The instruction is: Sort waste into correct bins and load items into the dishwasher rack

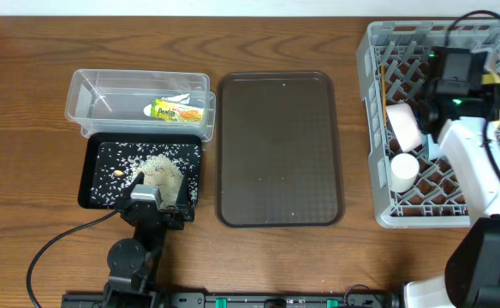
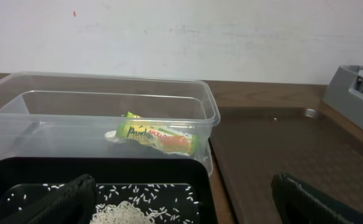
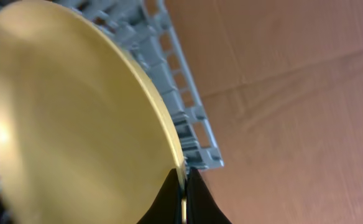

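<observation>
Right wrist view: the yellow plate (image 3: 76,118) was held on edge, its rim pinched between the shut fingers of the right gripper (image 3: 184,194). It was over the dishwasher rack (image 3: 191,124), close to the rack's outer wall. The edge hold was judged to suit slotting the plate upright into the grid. A white cup (image 1: 403,171) and a white bowl (image 1: 404,125) already lay in the rack. The snack wrapper (image 2: 160,138) sat in the clear tub (image 2: 107,84) and the rice (image 1: 160,167) in the black tray (image 1: 92,171), so the waste was judged sorted. The left gripper (image 2: 188,202) hung above that tray, fingers spread wide and holding nothing.
</observation>
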Controlling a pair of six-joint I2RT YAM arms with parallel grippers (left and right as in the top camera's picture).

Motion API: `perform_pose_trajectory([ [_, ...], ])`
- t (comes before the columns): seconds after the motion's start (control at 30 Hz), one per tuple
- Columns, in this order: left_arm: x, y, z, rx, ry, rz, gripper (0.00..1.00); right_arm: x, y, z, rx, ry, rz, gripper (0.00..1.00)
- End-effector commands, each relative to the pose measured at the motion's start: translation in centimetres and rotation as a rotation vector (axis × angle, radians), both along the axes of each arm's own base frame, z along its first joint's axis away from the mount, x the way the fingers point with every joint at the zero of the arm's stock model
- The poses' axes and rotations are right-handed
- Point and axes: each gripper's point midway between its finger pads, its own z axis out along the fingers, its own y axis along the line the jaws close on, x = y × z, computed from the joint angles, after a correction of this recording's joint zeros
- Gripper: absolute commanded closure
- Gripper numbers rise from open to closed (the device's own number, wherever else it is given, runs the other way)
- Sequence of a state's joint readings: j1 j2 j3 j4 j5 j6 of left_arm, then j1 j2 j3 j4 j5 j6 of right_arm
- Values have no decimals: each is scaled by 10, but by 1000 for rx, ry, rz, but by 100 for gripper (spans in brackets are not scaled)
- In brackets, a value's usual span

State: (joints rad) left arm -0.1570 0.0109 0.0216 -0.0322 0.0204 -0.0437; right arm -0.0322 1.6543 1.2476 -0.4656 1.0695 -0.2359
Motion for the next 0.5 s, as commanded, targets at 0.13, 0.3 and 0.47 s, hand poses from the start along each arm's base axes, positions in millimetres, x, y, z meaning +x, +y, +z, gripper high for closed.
perform_pose_trajectory([
  [0.13,-1,3,-16,25,45,12,8,17,44,-2,-11,26,122,64],
  [0.3,-1,3,-16,25,45,12,8,13,70,23,-77,-15,146,32],
  [0.47,-1,3,-16,26,45,12,8,2,110,62,-31,-148,252,21],
])
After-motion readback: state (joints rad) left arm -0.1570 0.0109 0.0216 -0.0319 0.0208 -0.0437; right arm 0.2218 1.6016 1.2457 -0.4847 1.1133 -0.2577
